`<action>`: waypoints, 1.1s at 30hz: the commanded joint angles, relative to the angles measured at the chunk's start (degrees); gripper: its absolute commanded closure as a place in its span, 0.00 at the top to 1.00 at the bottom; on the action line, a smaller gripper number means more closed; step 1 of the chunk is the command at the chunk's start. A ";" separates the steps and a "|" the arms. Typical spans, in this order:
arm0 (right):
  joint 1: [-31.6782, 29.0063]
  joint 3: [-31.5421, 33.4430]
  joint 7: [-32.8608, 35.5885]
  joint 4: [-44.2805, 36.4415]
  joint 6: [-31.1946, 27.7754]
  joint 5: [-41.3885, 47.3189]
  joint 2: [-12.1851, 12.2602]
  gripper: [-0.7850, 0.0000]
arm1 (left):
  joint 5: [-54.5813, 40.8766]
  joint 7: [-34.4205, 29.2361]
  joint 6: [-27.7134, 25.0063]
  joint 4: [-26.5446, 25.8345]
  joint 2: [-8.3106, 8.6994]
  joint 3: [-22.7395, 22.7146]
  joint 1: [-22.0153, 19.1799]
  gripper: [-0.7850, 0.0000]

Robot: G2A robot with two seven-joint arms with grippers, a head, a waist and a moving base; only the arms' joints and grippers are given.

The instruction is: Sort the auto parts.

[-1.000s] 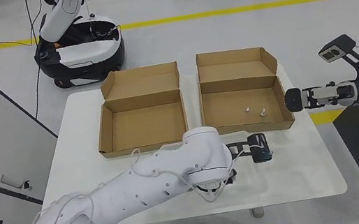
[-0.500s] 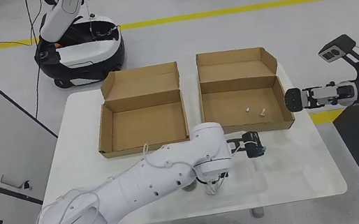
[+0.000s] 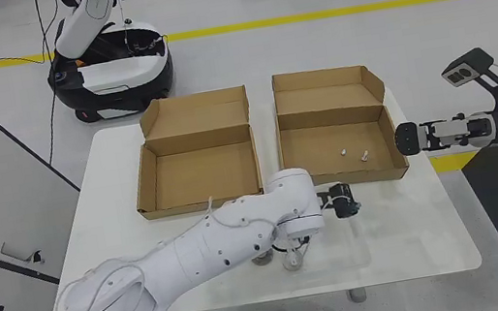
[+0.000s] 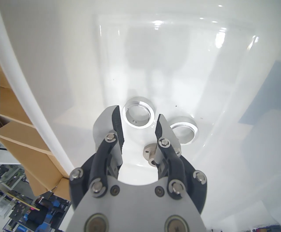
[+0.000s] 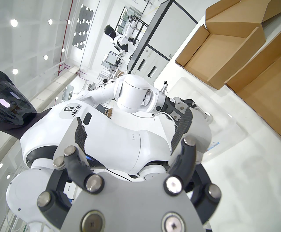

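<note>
Left claw (image 4: 137, 112) half open, empty, over a shiny metal ring (image 4: 140, 124) in a clear tray (image 4: 175, 77), right claw (image 5: 133, 117) wide open, empty, by the table (image 3: 417, 227) edge

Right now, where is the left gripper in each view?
Top view: left gripper above the table, in front of the right cardboard box.
Left wrist view: left gripper open, over a metal ring.
Right wrist view: left gripper beyond the right gripper.
Shared landmark: the cardboard boxes.

Room around one ring (image 4: 138, 112) is narrowed by a second ring (image 4: 184, 130) and a flanged part (image 4: 148, 152) nearby.
</note>
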 commanded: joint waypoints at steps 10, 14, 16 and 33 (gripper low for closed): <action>0.00 0.00 0.00 0.00 0.00 0.01 0.00 1.00 | 1.61 0.40 0.11 2.50 -0.82 0.36 0.58 0.37; 0.00 0.00 0.00 0.00 0.00 0.01 0.00 1.00 | 1.90 0.17 0.05 3.06 -1.16 0.48 0.71 0.38; 0.00 0.00 0.00 0.00 0.00 0.01 0.00 1.00 | 1.91 -0.12 -0.02 3.18 -1.33 0.56 0.79 0.37; 0.00 0.00 0.00 0.00 0.00 0.01 0.00 1.00 | 1.95 -1.27 0.02 2.43 -1.64 -0.51 1.21 0.40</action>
